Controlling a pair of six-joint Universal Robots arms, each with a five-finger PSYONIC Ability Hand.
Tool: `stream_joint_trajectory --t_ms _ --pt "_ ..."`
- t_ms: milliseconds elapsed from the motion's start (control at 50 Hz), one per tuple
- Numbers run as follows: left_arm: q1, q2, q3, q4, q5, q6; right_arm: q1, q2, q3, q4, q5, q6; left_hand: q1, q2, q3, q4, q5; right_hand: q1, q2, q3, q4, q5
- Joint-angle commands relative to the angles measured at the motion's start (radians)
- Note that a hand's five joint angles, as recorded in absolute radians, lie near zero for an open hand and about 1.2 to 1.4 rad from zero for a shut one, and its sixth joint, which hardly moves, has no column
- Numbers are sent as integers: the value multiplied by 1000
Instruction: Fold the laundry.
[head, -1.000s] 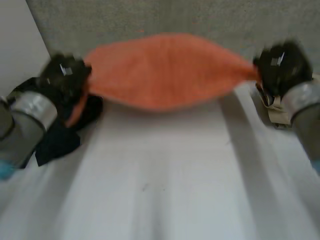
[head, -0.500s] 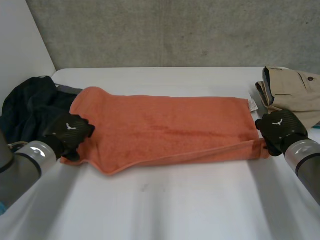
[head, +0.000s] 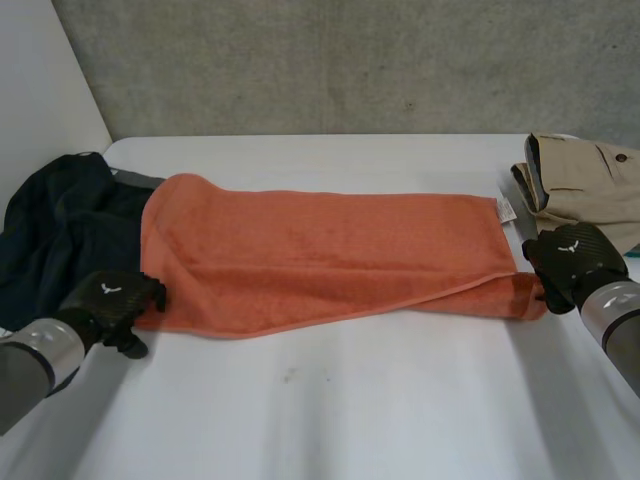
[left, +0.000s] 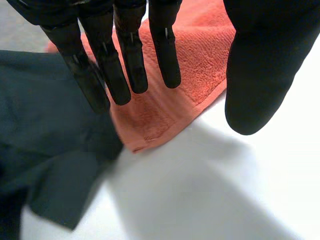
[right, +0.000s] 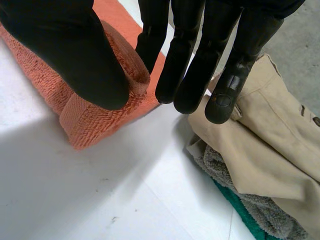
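We find the orange towel (head: 330, 260) lying flat on the white table (head: 350, 410), folded lengthwise into a long band that runs from one side to the other, its doubled edge towards the robot. The left hand (head: 110, 300) is at the towel's near left corner. In the left wrist view its fingers (left: 127, 55) are straight and spread above that corner, with the thumb well apart from them. Nothing is gripped, and the corner lies free on the table. A dark garment (head: 60, 230) lies crumpled just beside this end, touching the towel's left edge and reaching under the outer fingers. The right hand (head: 568, 262) is at the towel's near right corner. In the right wrist view the thumb sits in the fold and the raised hem curls round it, nipped between the thumb and the nearest finger. The remaining fingers are straight and reach past the towel. Folded beige trousers (head: 585, 185) lie just beyond that hand, close to the towel's right end, resting on a grey cloth (right: 250, 200).
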Motion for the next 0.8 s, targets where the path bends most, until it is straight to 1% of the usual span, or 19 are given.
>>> stream_joint_trajectory --t_ms 20,80,180,300,400,520,580,620,660,760,800 --pt "-28 -108 97 45 22 4 -1 0 7 0 -12 0 71 75 76 76 83 413 224 212 203 233" --pt "-44 -138 122 51 22 6 -1 0 13 0 -18 -2 91 96 96 97 103 413 224 212 203 233" --pt "-51 -183 152 74 17 6 4 0 19 2 -20 -2 194 199 199 200 206 413 224 212 203 233" --pt "-74 -223 188 94 -18 9 7 1 23 0 -20 -5 197 202 202 203 209 413 224 212 203 233" --pt "-79 -251 218 94 -26 33 7 15 23 0 -21 -11 279 284 284 285 291 413 224 212 203 233" --pt "-82 -286 258 93 -32 61 5 17 22 0 -21 -11 291 296 296 297 303 413 224 212 203 233" --pt "-83 -297 277 91 -32 70 5 18 22 0 -21 -12 346 351 351 352 358 413 224 212 203 233" --pt "-93 -309 310 84 -33 78 5 18 23 0 -21 -12 423 428 428 428 435 413 224 212 203 233" --pt "-106 -315 329 82 -35 78 5 20 23 0 -21 -12 426 431 431 432 438 413 224 212 203 233" --pt "-142 -355 393 82 -70 76 7 29 23 0 -23 -14 426 431 431 432 438 413 224 212 203 233" --pt "-143 -367 412 81 -84 78 7 29 23 0 -23 -14 426 431 431 432 438 413 224 212 203 233"
